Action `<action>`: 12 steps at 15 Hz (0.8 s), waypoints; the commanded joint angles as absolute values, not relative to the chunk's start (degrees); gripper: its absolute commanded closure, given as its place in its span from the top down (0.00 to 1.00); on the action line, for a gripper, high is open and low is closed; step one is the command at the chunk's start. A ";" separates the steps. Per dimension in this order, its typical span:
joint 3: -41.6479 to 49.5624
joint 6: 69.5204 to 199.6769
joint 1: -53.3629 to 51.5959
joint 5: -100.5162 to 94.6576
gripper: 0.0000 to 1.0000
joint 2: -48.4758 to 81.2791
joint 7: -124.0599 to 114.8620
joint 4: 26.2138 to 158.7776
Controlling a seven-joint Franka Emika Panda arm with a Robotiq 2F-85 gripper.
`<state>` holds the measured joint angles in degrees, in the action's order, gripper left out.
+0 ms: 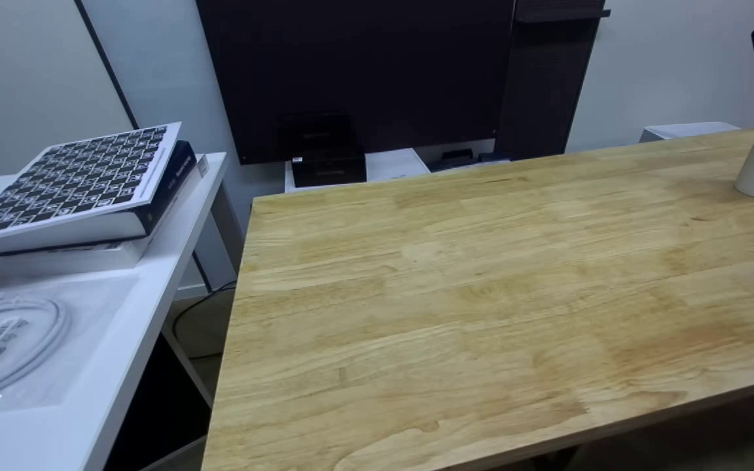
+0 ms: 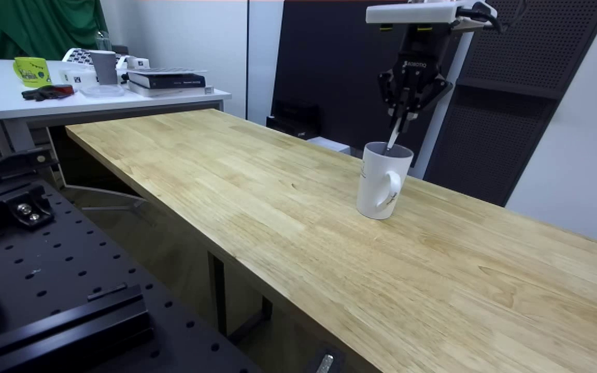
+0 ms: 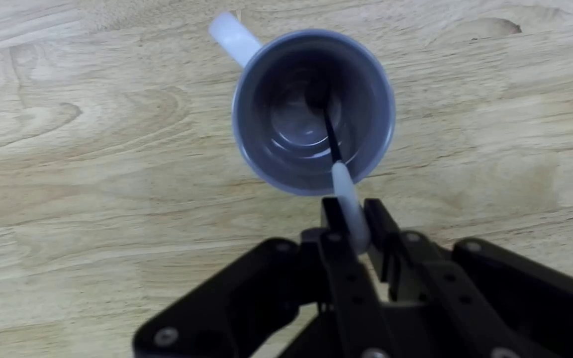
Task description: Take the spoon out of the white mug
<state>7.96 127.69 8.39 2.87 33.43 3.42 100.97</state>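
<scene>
- Clamping the white handle of a slender, dark-stemmed spoon (image 3: pixel 344 186), the black jaws hang above a tall, white, cylindrical mug (image 2: pixel 373 181) with a grey inside.
- The spoon leans, its dark lower end down inside the mug.
- The mug stands upright on a long, pale wooden counter (image 2: pixel 288 217), near its edge.

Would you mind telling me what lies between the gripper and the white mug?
The spoon does: the second exterior view and the wrist view show its white handle running from the gripper down toward the white mug; the wrist view shows its dark end inside.
</scene>
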 commanded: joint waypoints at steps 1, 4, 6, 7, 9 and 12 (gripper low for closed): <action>8.07 125.74 7.57 0.74 0.04 32.91 0.10 98.10; 7.82 122.44 7.03 0.18 0.04 31.25 -0.50 95.93; 7.88 118.97 6.35 -0.79 0.04 30.29 -1.05 93.68; 8.03 117.46 5.74 -1.51 0.04 29.29 -1.80 92.87; 8.35 114.86 4.50 -3.67 0.04 27.22 -3.43 91.46; 7.83 109.44 2.89 -6.82 0.04 21.97 -4.34 90.11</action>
